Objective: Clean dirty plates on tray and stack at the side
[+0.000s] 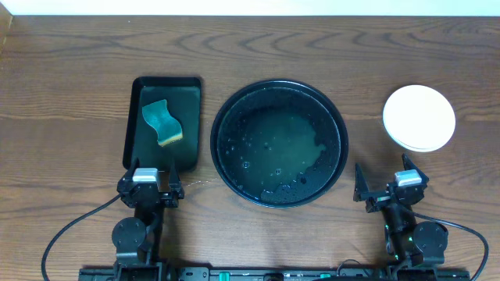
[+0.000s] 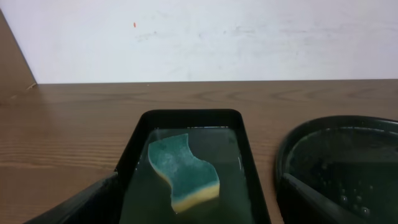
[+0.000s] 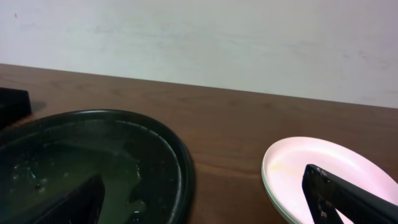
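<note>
1. Left claw (image 1: 153, 173): nearest the counter's front edge, on the left. Jaws spread wide, gripping nothing. Tips sit at the near end of item 4.
2. Right claw (image 1: 383, 176): front edge, on the right. Jaws spread wide and empty, on the near side of the gap between items 3 and 5.
3. Tray (image 1: 216, 144): large, round, black, raised rim, mid-counter. Holds murky greenish water with bubbles; no plate in it.
4. Rectangular tray (image 1: 131, 117): black, just left of item 3 but apart from it, holding shallow liquid.
5. Plates (image 1: 419, 117): stacked on the bare counter (image 1: 70, 94), well right of item 3. Top plate white with a faint yellowish smear; a pale green rim shows beneath. Count not discernible.
6. Sponge (image 1: 162, 122): wavy, teal over yellow, lying in item 4.
7. Wall (image 2: 199, 37): pale, behind the counter.
</note>
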